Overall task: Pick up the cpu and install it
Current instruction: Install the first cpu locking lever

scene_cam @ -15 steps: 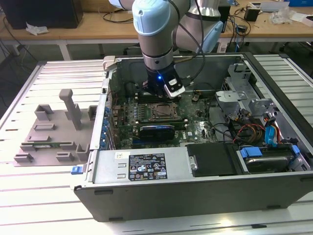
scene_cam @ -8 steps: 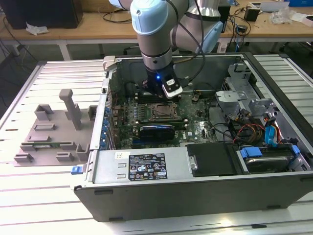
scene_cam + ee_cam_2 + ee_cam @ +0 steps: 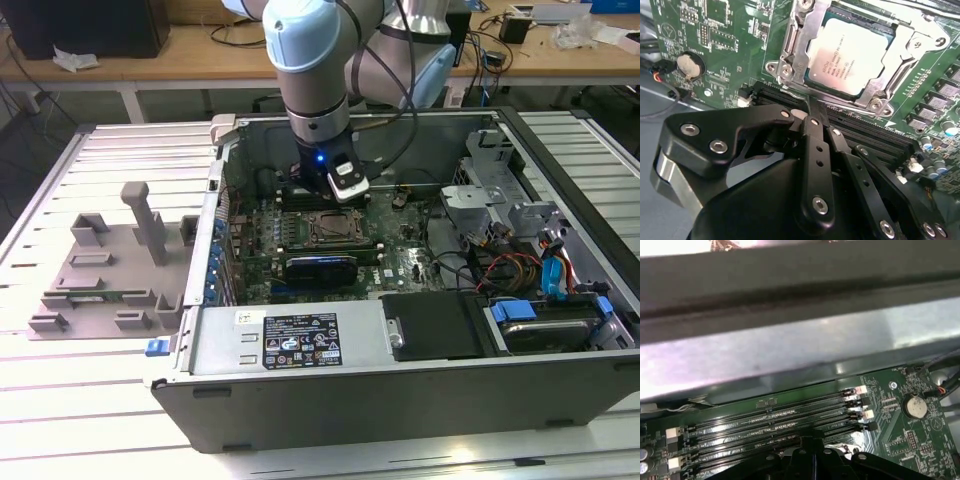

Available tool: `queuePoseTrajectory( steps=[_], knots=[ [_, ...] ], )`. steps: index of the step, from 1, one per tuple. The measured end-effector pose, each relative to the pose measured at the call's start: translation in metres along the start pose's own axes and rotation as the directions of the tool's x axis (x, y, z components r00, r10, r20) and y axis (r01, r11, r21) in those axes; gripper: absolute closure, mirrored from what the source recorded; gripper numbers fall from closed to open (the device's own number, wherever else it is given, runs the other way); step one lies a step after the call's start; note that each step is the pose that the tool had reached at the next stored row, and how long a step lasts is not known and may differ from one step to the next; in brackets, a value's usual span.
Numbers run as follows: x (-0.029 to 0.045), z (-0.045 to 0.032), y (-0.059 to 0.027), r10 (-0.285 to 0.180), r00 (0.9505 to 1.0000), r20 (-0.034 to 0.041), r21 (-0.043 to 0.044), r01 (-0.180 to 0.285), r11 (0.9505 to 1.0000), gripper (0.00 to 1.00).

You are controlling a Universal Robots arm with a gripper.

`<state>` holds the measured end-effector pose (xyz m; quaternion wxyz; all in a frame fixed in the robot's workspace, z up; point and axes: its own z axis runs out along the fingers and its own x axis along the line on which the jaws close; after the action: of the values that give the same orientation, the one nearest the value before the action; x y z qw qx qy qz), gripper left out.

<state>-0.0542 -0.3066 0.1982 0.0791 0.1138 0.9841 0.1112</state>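
The cpu [image 3: 847,57] lies flat in the motherboard socket [image 3: 335,230], its silver top facing up and the socket's metal frame [image 3: 790,47] around it. My gripper [image 3: 812,106] hangs inside the open computer case, its black fingers [image 3: 816,150] drawn together with nothing between them. The tips sit just beside the socket, over the black memory slots [image 3: 775,422]. In the exterior view the arm's wrist [image 3: 320,150] stands right behind the socket. The gripper [image 3: 812,442] also shows in the first wrist view, above the same slots.
A grey plastic fixture tray [image 3: 100,270] lies on the table at the exterior view's left. The case walls [image 3: 300,390] ring the board. Cables and a drive bay [image 3: 540,280] crowd the exterior view's right. A coin battery [image 3: 690,65] sits near the slots.
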Motion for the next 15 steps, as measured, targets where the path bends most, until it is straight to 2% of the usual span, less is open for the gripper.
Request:
queuePoseTrajectory(
  steps=[2, 10, 12, 15],
  knots=[
    [0.0005, 0.0008, -0.0003, 0.037, 0.9993, 0.0094, 0.0048, -0.037, 0.9993, 0.89],
    [0.0067, 0.001, 0.0024, 0.07, 0.9974, 0.0179, 0.0093, -0.07, 0.9975, 0.89],
    [0.0067, 0.0008, 0.0024, 0.07, 0.9974, 0.018, 0.0098, -0.07, 0.9975, 0.89],
    [0.006, -0.0037, 0.0036, 0.07, 0.9974, 0.0186, 0.011, -0.07, 0.9975, 0.89]
  ],
)
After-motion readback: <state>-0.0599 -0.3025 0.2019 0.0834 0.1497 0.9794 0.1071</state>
